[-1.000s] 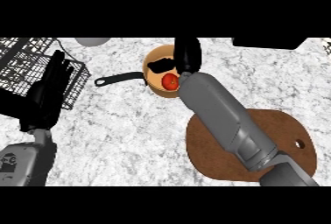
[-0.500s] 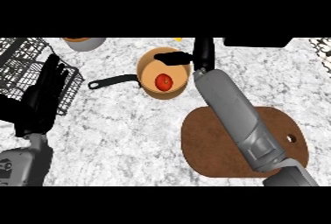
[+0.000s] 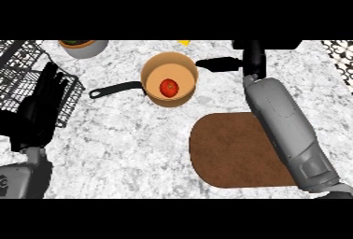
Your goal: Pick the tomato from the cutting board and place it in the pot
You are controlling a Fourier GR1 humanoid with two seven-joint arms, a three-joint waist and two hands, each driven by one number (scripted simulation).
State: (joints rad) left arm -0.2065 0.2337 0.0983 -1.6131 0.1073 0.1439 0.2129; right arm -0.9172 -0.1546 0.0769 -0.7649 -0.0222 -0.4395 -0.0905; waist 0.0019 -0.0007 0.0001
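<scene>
A red tomato (image 3: pixel 169 87) lies inside the tan pot (image 3: pixel 153 68), which has a black handle pointing left. The brown round cutting board (image 3: pixel 231 154) sits bare at the lower right, partly under my right forearm. My right hand (image 3: pixel 243 60) is open just right of the pot's rim, fingers and thumb straight and apart from the tomato. At the left my left hand (image 3: pixel 41 109) rests open with fingers up, in front of the wire rack.
A black wire rack (image 3: pixel 27 70) stands at the far left. A grey bowl (image 3: pixel 84 47) with something in it sits at the back left. A small yellow thing (image 3: pixel 184 43) shows at the back edge. Marble counter (image 3: pixel 131 144) stretches between board and left arm.
My right hand has drawn back to the right, off the pot, leaving the tomato lying in it. The view has shifted, so pot and board sit a little further left. The left hand stays still.
</scene>
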